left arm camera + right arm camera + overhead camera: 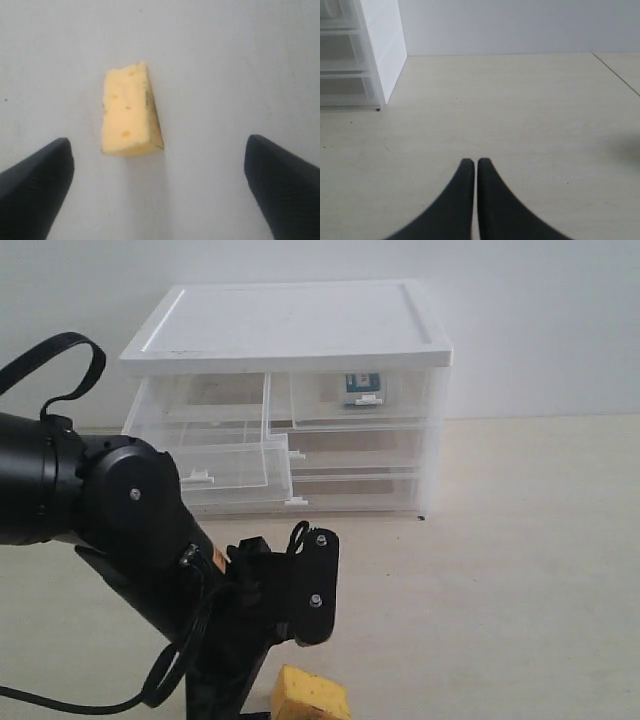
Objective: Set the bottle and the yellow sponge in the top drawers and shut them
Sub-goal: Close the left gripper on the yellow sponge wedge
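Observation:
The yellow sponge lies on the table by the front edge, a wedge with small pores. My left gripper hangs above it, open wide; the black fingers stand on either side and touch nothing. The left top drawer is pulled out and looks empty. The right top drawer is pushed in, and the bottle shows through its clear front as a teal and white label. My right gripper is shut over bare table, holding nothing.
The white-topped clear cabinet stands at the back against the wall, with two full-width drawers pushed in below. My left arm fills the lower left of the exterior view. A table seam runs at the right.

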Tool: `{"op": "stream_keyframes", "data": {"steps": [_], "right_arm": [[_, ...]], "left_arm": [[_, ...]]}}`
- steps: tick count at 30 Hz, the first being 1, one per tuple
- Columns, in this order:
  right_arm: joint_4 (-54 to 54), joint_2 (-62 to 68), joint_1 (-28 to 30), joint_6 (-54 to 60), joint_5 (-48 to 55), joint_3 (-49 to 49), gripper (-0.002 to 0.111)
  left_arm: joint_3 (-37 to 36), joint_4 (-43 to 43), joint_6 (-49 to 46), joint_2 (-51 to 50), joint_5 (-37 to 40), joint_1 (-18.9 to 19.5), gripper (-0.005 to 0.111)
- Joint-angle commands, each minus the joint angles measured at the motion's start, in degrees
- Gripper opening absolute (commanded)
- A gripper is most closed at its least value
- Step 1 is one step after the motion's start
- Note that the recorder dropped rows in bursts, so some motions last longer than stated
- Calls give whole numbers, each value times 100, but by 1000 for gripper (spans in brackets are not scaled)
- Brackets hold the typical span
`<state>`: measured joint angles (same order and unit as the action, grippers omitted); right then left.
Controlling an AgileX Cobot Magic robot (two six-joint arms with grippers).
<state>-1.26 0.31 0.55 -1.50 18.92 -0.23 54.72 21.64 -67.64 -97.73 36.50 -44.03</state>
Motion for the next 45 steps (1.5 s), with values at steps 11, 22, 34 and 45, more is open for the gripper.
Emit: {"op": "stream_keyframes", "data": {"steps": [11, 22, 34, 45], "right_arm": [[-39, -31, -8, 12, -46, 23, 0], [-39, -31, -8, 12, -46, 23, 0], [-39, -31, -8, 12, -46, 23, 0], [-39, -31, -8, 12, -46, 23, 0]], "left_arm": [[-20, 156, 1132, -485, -669, 11, 84], [-20, 169, 861, -761, -1060, 20, 82], [1, 169, 775, -1008, -1262, 20, 78], [1, 145, 460, -1060, -981, 20, 5]]}}
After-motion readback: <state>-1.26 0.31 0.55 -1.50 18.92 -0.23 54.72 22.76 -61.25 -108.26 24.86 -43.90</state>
